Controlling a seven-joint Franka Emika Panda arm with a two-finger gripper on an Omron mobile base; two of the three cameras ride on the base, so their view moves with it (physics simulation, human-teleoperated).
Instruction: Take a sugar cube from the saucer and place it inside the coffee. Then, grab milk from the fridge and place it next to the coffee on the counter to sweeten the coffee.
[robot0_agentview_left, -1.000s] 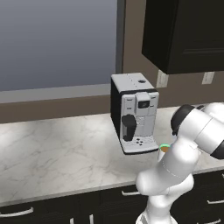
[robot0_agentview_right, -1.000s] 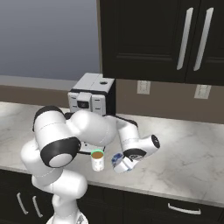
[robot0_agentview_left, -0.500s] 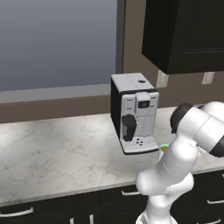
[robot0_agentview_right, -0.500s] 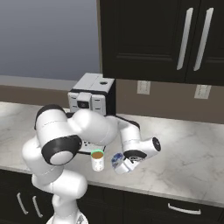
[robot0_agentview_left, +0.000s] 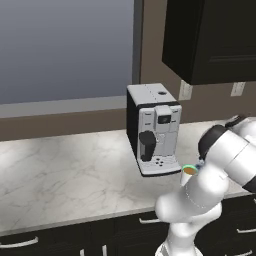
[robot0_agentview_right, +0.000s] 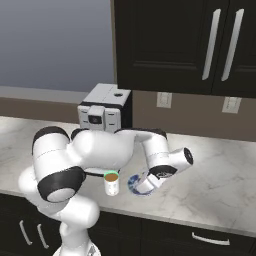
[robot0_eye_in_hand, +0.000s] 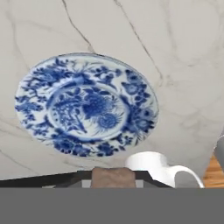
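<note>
The saucer (robot0_eye_in_hand: 87, 105), blue and white with a floral pattern, lies flat on the marbled counter (robot0_eye_in_hand: 183, 48), just beside the coffee (robot0_agentview_right: 111, 183), a white mug with a green rim standing upright in front of the coffee machine (robot0_agentview_right: 104, 113). The gripper (robot0_eye_in_hand: 113, 177) hangs low over the saucer's near edge; its jaws are clenched on a small brown sugar cube (robot0_eye_in_hand: 113, 177). In the hand view the mug's white base and handle sit near the saucer's rim.
</note>
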